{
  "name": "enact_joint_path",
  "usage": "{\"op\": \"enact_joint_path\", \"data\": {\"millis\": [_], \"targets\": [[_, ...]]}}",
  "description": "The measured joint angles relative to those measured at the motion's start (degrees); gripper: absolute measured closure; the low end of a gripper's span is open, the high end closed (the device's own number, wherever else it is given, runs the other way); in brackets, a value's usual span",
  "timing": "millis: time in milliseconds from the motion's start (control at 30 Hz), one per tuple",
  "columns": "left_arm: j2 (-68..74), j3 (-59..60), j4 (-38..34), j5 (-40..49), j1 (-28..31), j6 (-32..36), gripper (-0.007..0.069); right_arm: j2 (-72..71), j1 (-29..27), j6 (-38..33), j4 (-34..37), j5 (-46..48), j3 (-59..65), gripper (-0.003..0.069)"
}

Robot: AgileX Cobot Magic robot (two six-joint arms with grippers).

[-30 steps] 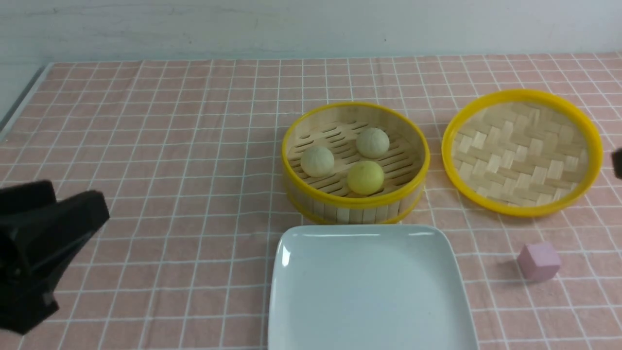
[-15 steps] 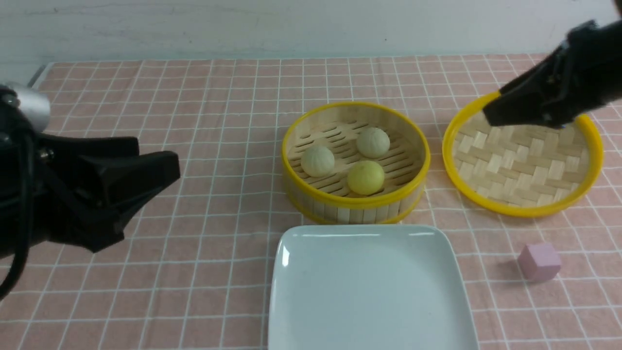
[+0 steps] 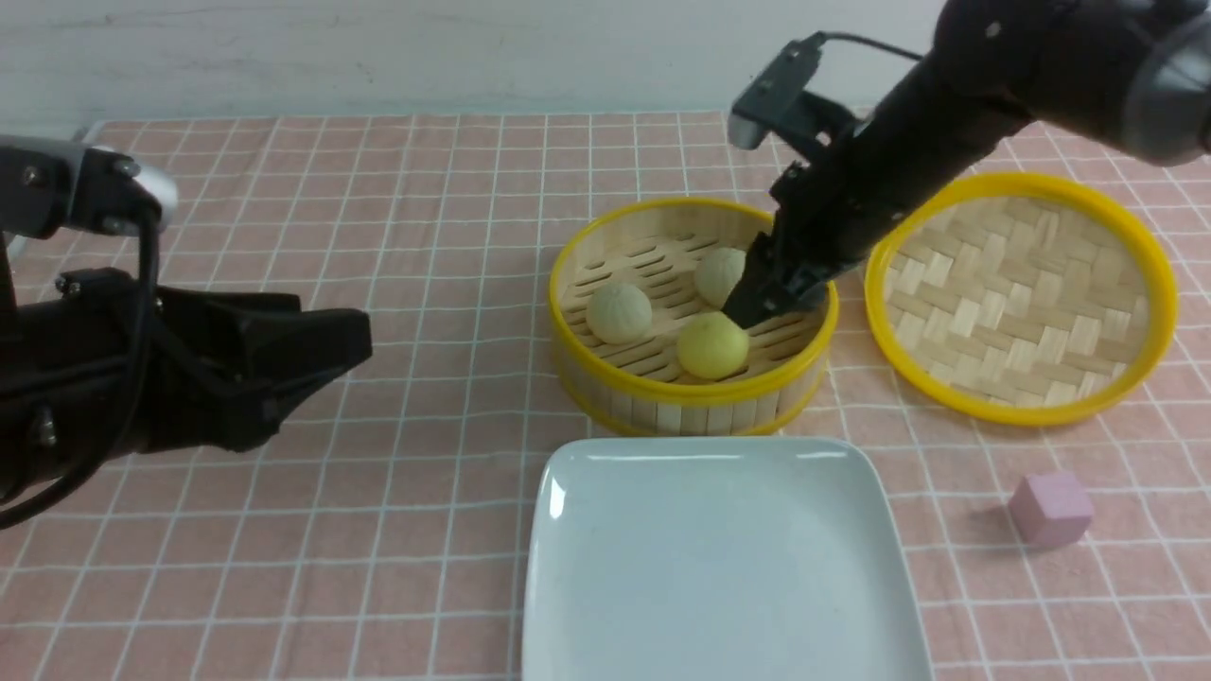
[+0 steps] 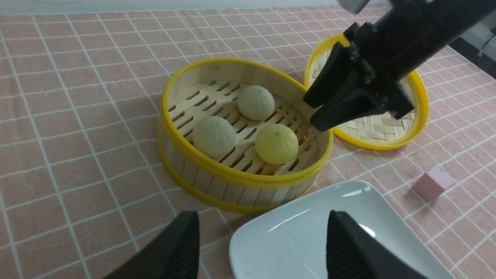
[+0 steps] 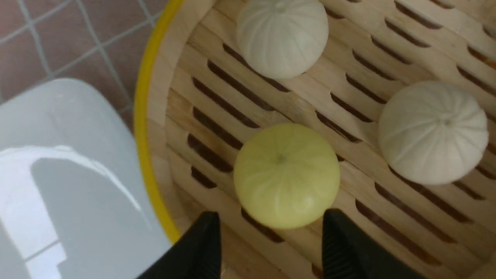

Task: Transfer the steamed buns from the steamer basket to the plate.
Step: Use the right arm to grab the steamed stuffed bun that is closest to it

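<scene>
The steamer basket [image 3: 681, 411] stands mid-table and holds all three steamed buns: a yellow one [image 3: 711, 347] in front, a beige one [image 3: 619, 313] on the left and a beige one [image 3: 716, 270] behind, partly hidden by my right gripper. My right gripper [image 3: 757, 307] is open, above the basket's right side. In the right wrist view its jaws [image 5: 271, 228] stand apart just short of the yellow bun [image 5: 286, 175], not touching it. The white plate [image 3: 719, 567] lies empty in front of the basket. My left gripper [image 3: 341, 345] is open and empty, left of the basket.
A shallow yellow-rimmed woven tray [image 3: 1022, 411] lies right of the basket, under my right arm. A pink cube [image 3: 1050, 509] sits right of the plate. The checked cloth ends at the table's left edge [image 3: 47, 199].
My right arm has swung in from the far right, over the woven tray, and lowered its open gripper to just above the basket. My left gripper has moved down and right.
</scene>
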Motion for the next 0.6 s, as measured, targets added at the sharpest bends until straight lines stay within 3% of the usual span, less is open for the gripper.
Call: {"op": "enact_joint_path", "data": {"millis": [433, 500, 533, 567, 600], "targets": [[0.0, 0.0, -0.1, -0.4, 0.0, 0.0, 0.0172, 6.3, 0.9, 0.6, -1.2, 0.0, -4.7, 0.0302], [0.0, 0.0, -0.1, -0.5, 0.0, 0.0, 0.0172, 6.5, 1.0, 0.6, -1.5, -0.1, -4.8, 0.0326], [0.0, 0.0, -0.1, -0.5, 0.0, 0.0, 0.0172, 6.5, 1.0, 0.6, -2.4, -0.1, -4.9, 0.0385], [0.0, 0.0, -0.1, -0.5, 0.0, 0.0, 0.0172, 6.6, 1.0, 0.6, -2.7, -0.1, -4.9, 0.0394], [0.0, 0.0, -0.1, -0.6, 0.0, 0.0, 0.0172, 6.7, 1.0, 0.6, -3.6, 0.0, -4.9, 0.0469]]}}
